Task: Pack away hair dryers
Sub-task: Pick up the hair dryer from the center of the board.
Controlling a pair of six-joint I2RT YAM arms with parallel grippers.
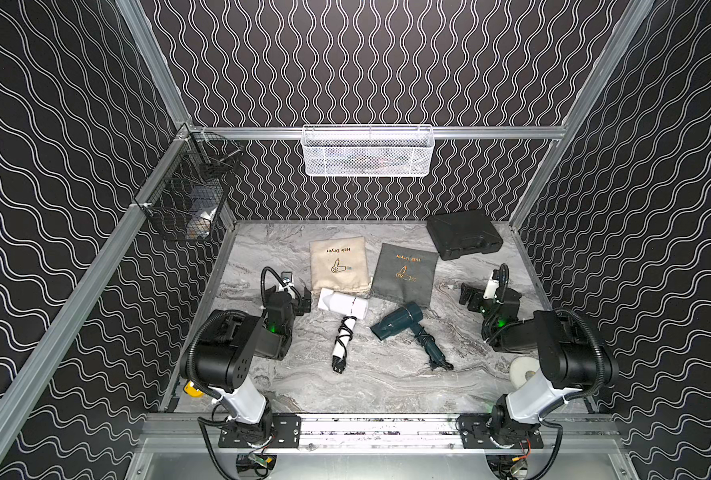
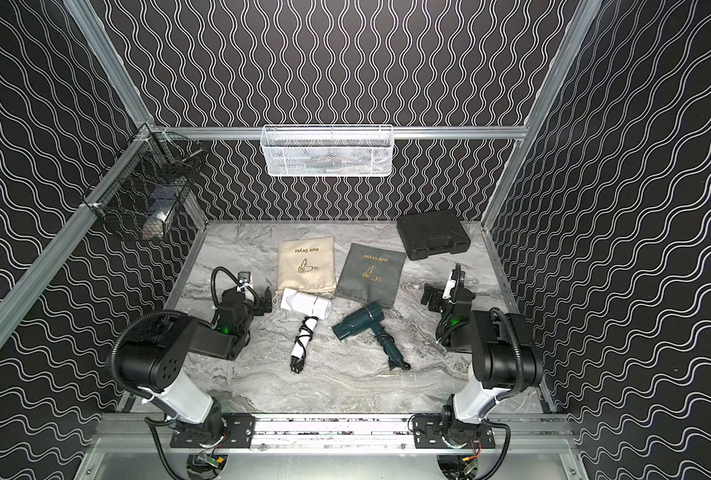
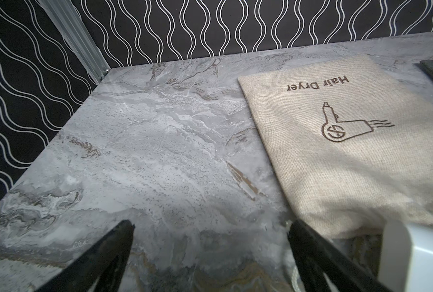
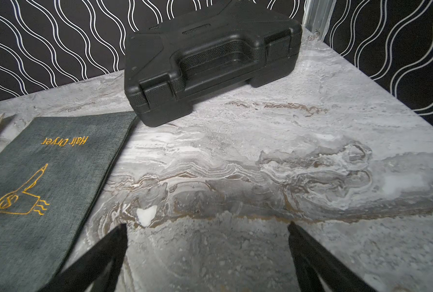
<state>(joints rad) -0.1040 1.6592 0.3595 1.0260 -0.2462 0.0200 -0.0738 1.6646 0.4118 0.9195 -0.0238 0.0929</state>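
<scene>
In both top views we look steeply down from high at the front onto the whole worktop point(image 1: 387, 382), facing the back wall point(image 1: 366, 62). Our left wrist camera sits low and close, facing the beige pouch point(image 3: 349, 156). The right one faces the grey pouch point(image 4: 46, 177) and black case point(image 4: 210, 63). The wrist views share only pouch edges.

A grey marble-patterned tabletop point(image 1: 387, 386) carries two flat cloth pouches printed "Hair Dryer", side by side at its middle: a beige pouch point(image 1: 339, 266) on the left and a grey pouch point(image 1: 405, 274) on the right. The grey pouch's far corner meets a closed black case point(image 1: 464, 235) at the far right. A white hair dryer point(image 1: 343, 309) lies at the beige pouch's near edge, and a teal hair dryer point(image 1: 399, 322) just near of the grey pouch, both with cords wound round their handles. A white disc point(image 1: 522, 370) lies near right.
</scene>
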